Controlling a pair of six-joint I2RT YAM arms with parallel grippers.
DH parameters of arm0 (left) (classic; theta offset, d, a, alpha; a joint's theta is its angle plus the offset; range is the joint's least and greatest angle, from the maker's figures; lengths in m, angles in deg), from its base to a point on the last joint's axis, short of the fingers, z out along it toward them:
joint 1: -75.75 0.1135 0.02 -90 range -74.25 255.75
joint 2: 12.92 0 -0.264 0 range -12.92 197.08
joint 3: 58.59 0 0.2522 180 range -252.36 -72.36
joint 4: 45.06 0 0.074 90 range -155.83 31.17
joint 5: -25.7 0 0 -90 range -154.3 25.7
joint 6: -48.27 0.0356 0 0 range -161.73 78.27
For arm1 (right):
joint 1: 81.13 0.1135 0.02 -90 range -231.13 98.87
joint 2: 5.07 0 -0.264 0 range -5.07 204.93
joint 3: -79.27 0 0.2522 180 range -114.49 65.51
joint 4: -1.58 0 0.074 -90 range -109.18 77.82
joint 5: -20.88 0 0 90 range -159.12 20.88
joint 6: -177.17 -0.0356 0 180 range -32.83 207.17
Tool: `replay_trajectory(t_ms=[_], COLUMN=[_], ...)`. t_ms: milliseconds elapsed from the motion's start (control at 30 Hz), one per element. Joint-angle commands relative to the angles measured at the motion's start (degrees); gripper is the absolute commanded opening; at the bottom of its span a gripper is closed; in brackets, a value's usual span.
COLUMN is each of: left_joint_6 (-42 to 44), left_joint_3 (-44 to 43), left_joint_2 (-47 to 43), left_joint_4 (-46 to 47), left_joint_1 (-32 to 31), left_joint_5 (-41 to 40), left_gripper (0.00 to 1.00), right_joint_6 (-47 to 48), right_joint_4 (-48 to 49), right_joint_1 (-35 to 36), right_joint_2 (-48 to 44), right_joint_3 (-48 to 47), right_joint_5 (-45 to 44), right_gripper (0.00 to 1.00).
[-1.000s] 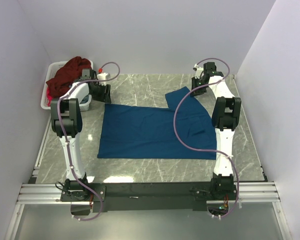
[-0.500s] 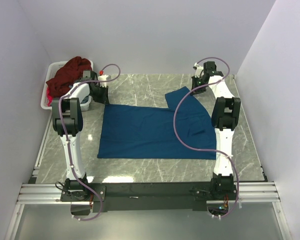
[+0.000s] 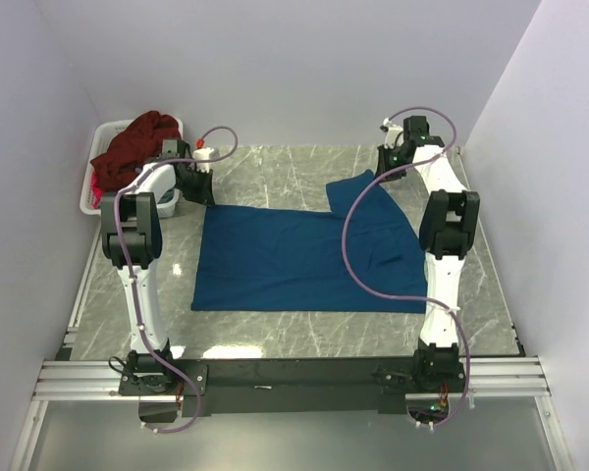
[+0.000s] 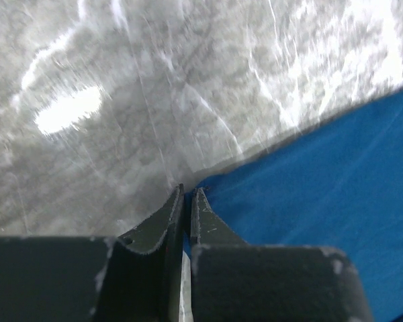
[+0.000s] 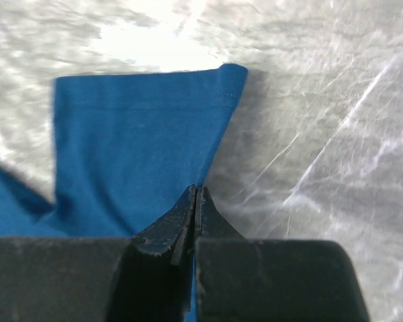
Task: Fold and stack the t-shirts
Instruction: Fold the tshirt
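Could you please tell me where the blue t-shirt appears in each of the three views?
Top external: blue t-shirt spread flat mid-table.
Left wrist: blue t-shirt lower right, its corner at the left tool.
Right wrist: blue t-shirt left and centre, sleeve edge at the right tool.
Shared landmark: the grey marble table.
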Motion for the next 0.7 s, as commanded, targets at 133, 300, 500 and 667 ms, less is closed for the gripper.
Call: replay_trajectory(t_ms=[133, 300, 500, 667], left_joint_6=[4.95, 5.75, 7.51, 8.3], left_joint_3=[5.0, 5.71, 9.4, 13.61], left_joint_2=[-8.44, -10.72, -14.76, -17.84], left_joint_4=[3.04, 2.6, 3.12, 4.35], left_joint_1=[0.03, 0.21, 0.91, 1.18], left_joint_5=[1.95, 1.77, 2.92, 3.53], left_gripper=[0.01, 0.0, 0.01, 0.0], right_joint_6=[2.17, 2.96, 3.84, 5.07], right_joint_4=[-2.61, -3.75, -5.86, -7.44], right_joint_1=[-0.89, -0.9, -1.77, -2.39], right_joint_2=[-9.59, -11.96, -15.47, -18.73], right_joint_3=[2.17, 4.46, 6.57, 9.73], right_joint_5=[4.07, 4.78, 5.65, 6.53], right_gripper=[0.0, 0.0, 0.0, 0.0])
